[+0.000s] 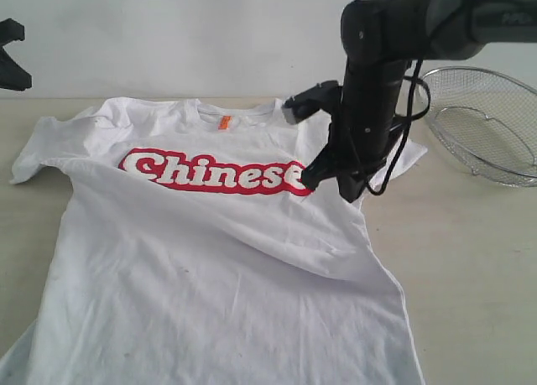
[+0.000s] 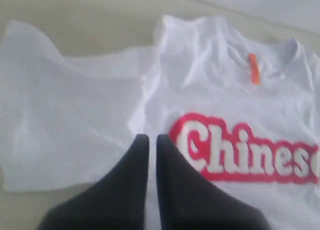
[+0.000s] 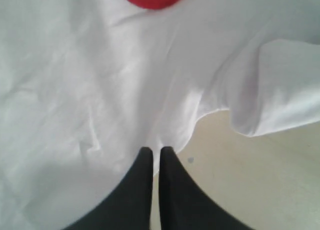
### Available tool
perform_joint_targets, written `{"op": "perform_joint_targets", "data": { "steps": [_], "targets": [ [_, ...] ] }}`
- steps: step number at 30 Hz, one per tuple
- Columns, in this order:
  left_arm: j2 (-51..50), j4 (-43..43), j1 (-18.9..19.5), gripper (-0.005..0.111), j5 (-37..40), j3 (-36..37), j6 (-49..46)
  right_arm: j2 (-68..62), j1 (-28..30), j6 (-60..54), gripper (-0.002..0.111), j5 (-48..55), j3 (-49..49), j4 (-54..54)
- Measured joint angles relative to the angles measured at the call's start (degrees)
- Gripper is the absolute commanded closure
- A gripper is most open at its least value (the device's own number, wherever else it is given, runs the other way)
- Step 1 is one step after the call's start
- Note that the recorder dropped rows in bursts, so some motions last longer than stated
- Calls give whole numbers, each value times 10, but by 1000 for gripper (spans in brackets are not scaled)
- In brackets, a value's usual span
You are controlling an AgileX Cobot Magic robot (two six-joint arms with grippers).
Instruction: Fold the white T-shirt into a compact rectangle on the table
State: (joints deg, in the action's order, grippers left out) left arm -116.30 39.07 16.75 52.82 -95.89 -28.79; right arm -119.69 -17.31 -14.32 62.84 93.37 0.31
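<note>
The white T-shirt (image 1: 210,267) lies face up on the table (image 1: 470,259), its red "Chinese" lettering (image 1: 218,172) across the chest. My right gripper (image 1: 331,184) hangs over the shirt's right armpit. In the right wrist view it (image 3: 156,149) is shut, and the shirt's side edge (image 3: 190,130) passes below its empty tips. The sleeve (image 3: 280,89) curls up off the table beside it. In the left wrist view my left gripper (image 2: 152,136) hovers shut over the shirt (image 2: 210,79), between the spread sleeve (image 2: 60,120) and the lettering, with nothing in it.
A round wire-mesh basket (image 1: 487,125) stands at the back right. An orange label (image 1: 224,122) marks the shirt's neck. A dark part of the left arm (image 1: 10,66) shows at the far left edge. Bare tabletop lies right of the shirt.
</note>
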Motion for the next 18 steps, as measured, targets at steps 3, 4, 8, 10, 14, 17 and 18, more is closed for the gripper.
{"op": "perform_joint_targets", "data": {
  "steps": [3,4,8,10,14,17,18],
  "targets": [
    [23,9,-2,102,65,18,-23,30,0,9,109,5,0,0],
    [32,15,-6,102,78,34,-30,36,0,11,109,12,0,1],
    [75,48,-41,102,94,135,-85,56,-4,14,109,34,-26,24],
    [102,73,-69,102,76,209,-113,64,-16,14,109,35,-55,31],
    [172,103,-123,102,-11,348,-152,75,-54,22,109,11,-126,37],
    [223,107,-156,102,-95,432,-141,84,-81,35,109,-27,-171,43],
    [233,108,-165,102,-113,454,-134,86,-88,37,109,-35,-181,45]
  ]
}}
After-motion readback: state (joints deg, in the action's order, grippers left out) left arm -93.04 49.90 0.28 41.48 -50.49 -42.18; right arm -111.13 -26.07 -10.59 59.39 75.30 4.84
